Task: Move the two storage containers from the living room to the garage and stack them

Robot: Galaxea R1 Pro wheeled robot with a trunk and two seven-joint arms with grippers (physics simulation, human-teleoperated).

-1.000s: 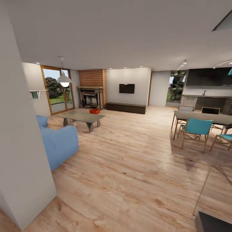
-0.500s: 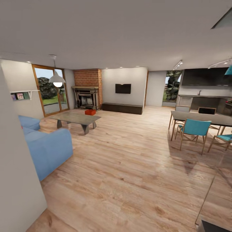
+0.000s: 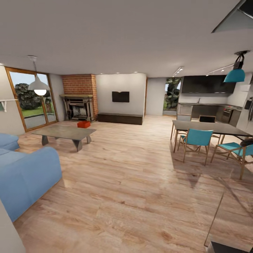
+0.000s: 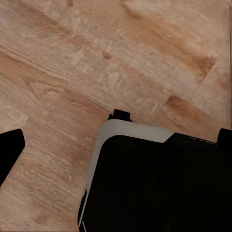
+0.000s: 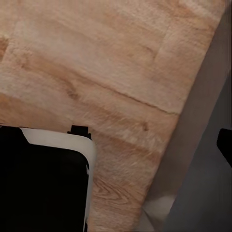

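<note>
I am in the living room on light wood-plank floor (image 3: 140,182). One orange-red storage container (image 3: 83,124) sits on the floor far ahead to the left, beyond the coffee table (image 3: 65,132) and in front of the brick fireplace (image 3: 78,105). Whether a second one stands by it, I cannot tell. My left gripper (image 4: 116,145) hangs open over the planks above my own black, white-rimmed base (image 4: 154,188), a dark fingertip (image 4: 9,151) at each side. My right gripper (image 5: 116,145) looks open too, one fingertip (image 5: 225,145) showing at the frame's edge.
A blue sofa (image 3: 24,175) stands close at the left, a white wall corner (image 3: 8,235) beside it. A dining table (image 3: 211,128) with teal chairs (image 3: 196,138) is at the right, the kitchen behind. Glass doors (image 3: 30,100) are far left. Open floor runs ahead.
The whole head view has shifted: the camera moved forward past the white wall and turned right, bringing in more of the kitchen. The container itself has not moved.
</note>
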